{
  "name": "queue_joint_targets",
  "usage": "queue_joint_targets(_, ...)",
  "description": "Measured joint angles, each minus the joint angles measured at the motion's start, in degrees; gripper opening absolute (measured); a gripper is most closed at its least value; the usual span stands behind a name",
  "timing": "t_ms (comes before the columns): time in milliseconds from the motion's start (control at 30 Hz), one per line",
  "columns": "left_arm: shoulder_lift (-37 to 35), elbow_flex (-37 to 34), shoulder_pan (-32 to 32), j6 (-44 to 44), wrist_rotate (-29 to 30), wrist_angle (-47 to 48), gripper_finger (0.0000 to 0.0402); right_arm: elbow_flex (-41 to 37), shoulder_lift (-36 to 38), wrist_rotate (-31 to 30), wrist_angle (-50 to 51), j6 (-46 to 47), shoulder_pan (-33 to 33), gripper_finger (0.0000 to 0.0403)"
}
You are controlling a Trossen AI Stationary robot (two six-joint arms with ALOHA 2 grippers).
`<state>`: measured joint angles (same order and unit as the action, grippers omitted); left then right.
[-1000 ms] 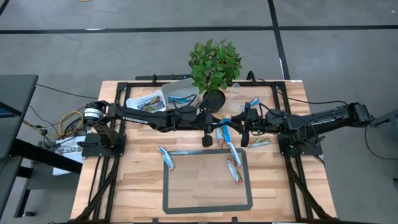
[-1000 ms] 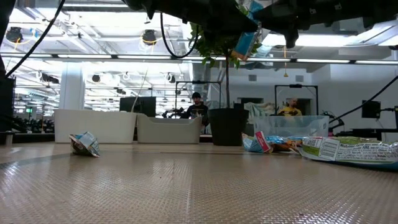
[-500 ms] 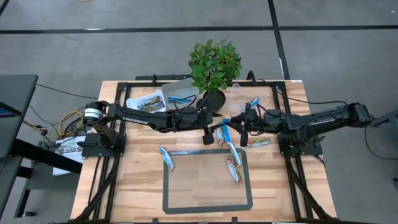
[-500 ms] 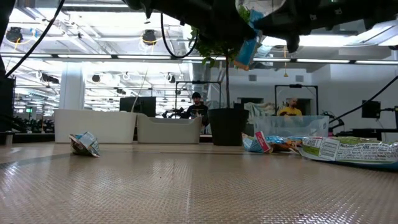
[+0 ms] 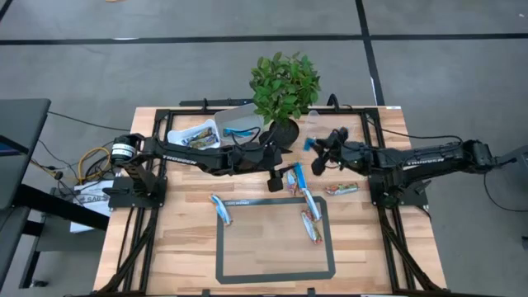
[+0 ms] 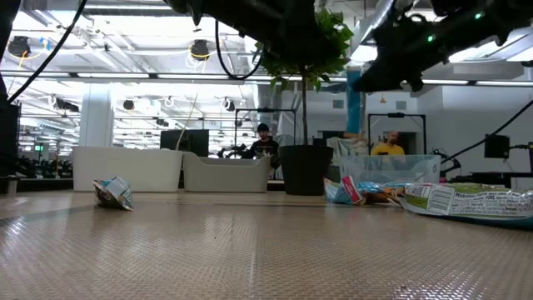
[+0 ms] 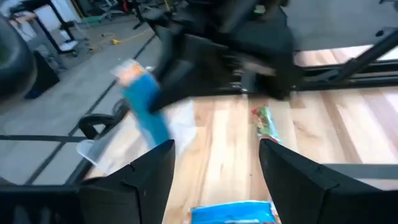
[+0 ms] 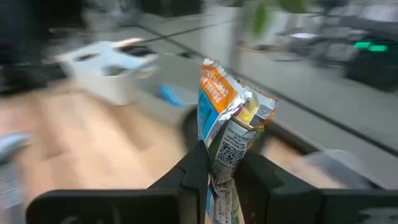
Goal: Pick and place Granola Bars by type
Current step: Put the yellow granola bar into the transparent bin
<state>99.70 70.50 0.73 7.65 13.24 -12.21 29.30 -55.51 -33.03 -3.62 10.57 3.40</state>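
My right gripper is shut on a blue-and-orange granola bar, held high over the table's far middle. In the low view this bar hangs upright. My left gripper stands open just left of it, above a blue bar lying on the table. Other bars lie flat on the wood: a blue-white one, two on the dark frame's right side, and a brown one. My right gripper pinches one end of the bar's wrapper between its two fingers. The rest of the bar sticks out straight beyond the fingertips. In the low view it hangs upright, lifted well clear of the table.
At the far left stand a white tub and a grey tub, one with brown bars and one with blue ones. A potted plant stands at the far middle beside them. A dark rectangular frame marks the near middle.
My left gripper has opened and let go of the blue-and-orange bar, which both grippers held between them a second ago. My right gripper has carried the bar away toward the table's far edge. The bar has swung from tilted to hanging upright.
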Motion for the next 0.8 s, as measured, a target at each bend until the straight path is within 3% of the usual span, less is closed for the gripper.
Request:
queue_joint_targets(267, 0.0, 0.0, 0.0, -0.3, -4.6, 2.3, 0.0228, 0.0, 0.0, -9.4, 3.9, 0.1, 7.9, 0.0054)
queue_joint_targets(533, 0.0, 0.0, 0.0, -0.4, -5.1, 2.9, 0.0228, 0.0, 0.0, -8.9, 10.0, 4.5, 15.0, 0.0054)
queue_joint_targets(800, 0.0, 0.0, 0.0, -0.4, -5.1, 3.2, 0.0228, 0.0, 0.0, -4.3, 13.7, 6.1, 18.4, 0.006)
